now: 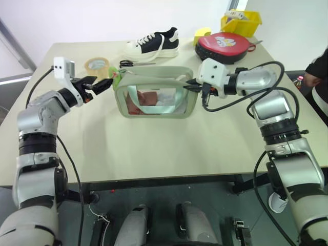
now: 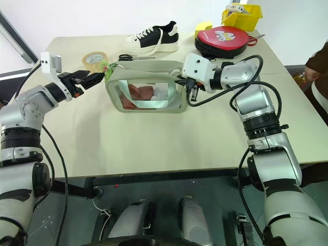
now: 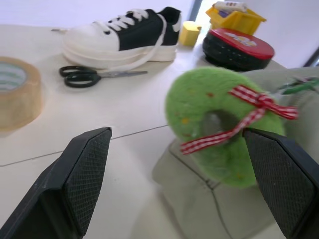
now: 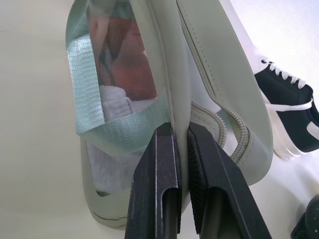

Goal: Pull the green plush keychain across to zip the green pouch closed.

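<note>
**Pouch braced, left end effector lining up on the keychain**

The green pouch (image 1: 155, 92) stands on the worktop (image 1: 154, 143). The right end effector (image 1: 193, 84) is clenched on the pouch's right end edge, steadying it. The green plush keychain (image 3: 219, 124) hangs at the pouch's left top corner, between the spread fingers (image 3: 75, 179) of the released left end effector (image 1: 101, 84). The approach step is in hand; next, the left fingers need to close on the charm and draw it rightward along the zipper.
</note>
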You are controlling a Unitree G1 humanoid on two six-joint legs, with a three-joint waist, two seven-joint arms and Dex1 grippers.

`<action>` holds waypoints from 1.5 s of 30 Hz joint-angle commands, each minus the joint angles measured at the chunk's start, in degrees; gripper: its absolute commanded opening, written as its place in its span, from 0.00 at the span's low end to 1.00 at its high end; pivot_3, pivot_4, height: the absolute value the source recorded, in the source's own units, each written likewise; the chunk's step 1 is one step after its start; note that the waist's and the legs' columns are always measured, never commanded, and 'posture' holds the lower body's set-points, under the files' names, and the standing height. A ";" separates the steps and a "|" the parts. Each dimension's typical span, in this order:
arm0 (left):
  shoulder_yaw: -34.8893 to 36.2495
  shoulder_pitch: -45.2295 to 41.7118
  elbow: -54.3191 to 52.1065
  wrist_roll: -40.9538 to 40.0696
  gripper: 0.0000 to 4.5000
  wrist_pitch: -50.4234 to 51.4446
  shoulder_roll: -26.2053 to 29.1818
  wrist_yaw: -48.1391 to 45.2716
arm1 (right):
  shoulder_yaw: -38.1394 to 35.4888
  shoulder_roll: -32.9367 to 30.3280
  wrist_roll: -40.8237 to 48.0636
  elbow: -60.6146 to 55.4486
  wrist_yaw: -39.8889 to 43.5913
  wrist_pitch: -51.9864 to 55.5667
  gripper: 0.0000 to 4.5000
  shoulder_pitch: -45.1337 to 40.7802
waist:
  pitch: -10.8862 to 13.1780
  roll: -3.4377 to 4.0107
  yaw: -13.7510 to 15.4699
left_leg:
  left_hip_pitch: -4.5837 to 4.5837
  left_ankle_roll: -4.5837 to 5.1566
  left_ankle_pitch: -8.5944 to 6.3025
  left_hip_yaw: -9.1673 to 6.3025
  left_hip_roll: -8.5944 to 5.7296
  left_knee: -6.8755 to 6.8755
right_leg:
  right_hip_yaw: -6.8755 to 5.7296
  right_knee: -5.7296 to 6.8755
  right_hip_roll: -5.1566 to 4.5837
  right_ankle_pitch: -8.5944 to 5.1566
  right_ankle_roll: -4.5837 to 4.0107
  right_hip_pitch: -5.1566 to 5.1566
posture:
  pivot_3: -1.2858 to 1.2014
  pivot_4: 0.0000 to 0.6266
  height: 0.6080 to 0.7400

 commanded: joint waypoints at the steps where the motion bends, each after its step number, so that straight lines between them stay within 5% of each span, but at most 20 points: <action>1: 0.75 -2.36 1.77 1.06 1.00 -2.74 0.09 -1.26 | -0.64 -0.27 0.41 -2.17 -0.15 0.15 0.01 -0.06 | 0.00 0.00 0.01 | 0.00 0.00 0.00 0.00 0.00 0.00 | 0.00 0.00 0.00 0.00 0.00 0.00 | 0.52 0.24 1.00; 21: -0.46 -10.60 15.38 6.26 1.00 -10.63 -7.04 -1.09 | -0.37 0.50 0.99 -5.49 -0.09 2.27 0.01 1.16 | -0.01 -0.01 0.06 | 0.00 0.01 -0.01 0.01 -0.01 0.01 | -0.01 0.02 0.00 0.00 0.01 0.00 | 0.52 0.24 1.00; 30: 0.52 -10.84 13.43 5.56 0.02 -10.12 -7.24 -3.07 | -0.44 0.90 0.78 -5.64 -0.58 2.31 0.00 1.44 | -0.01 -0.02 0.03 | 0.00 0.01 0.00 0.00 -0.01 0.02 | -0.01 0.05 0.00 0.01 0.01 0.00 | 0.52 0.24 1.00; 45: 0.87 -9.88 -8.48 0.60 0.01 0.19 -4.22 -3.35 | -0.66 -0.18 0.28 -4.94 -0.75 1.43 0.00 1.47 | -0.01 -0.02 0.01 | 0.00 -0.02 0.01 0.00 -0.01 0.02 | 0.00 0.05 0.00 0.01 0.01 0.00 | 0.52 0.24 1.00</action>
